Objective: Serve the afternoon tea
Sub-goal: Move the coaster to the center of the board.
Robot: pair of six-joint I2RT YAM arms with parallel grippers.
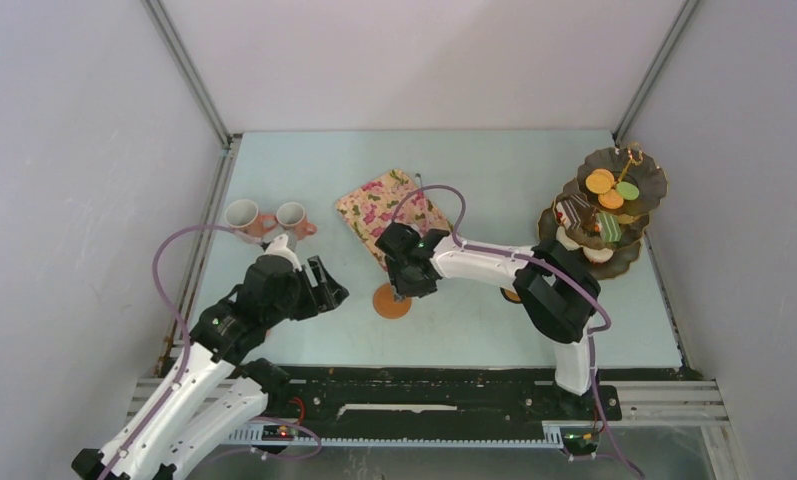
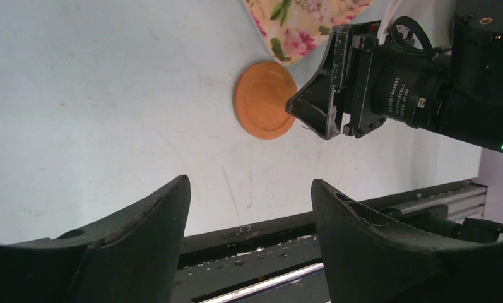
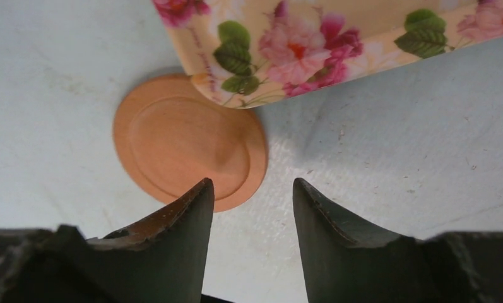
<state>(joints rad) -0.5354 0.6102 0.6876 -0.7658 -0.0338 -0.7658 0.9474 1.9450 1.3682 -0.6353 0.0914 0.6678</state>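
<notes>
Your right gripper (image 3: 252, 189) hung low over the orange coaster (image 3: 185, 142), jaws apart, gripping nothing. Coaster lay flat on the surface (image 1: 494, 170), centre of top view, with the floral tray (image 1: 389, 205) corner at its upper edge. Your left gripper (image 2: 250, 186), lower left, had its jaws released too, empty. Two pink mugs (image 1: 242, 215) sat upper left. Tiered stand (image 1: 656, 182) with sweets stood far right.

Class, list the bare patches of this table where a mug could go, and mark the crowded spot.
Free: the far strip of table behind the mugs and floral tray; the stretch between tray and tiered stand; the near patch between coaster and right arm base. Crowded: around the coaster, where the left tool, right tool and tray corner meet.
</notes>
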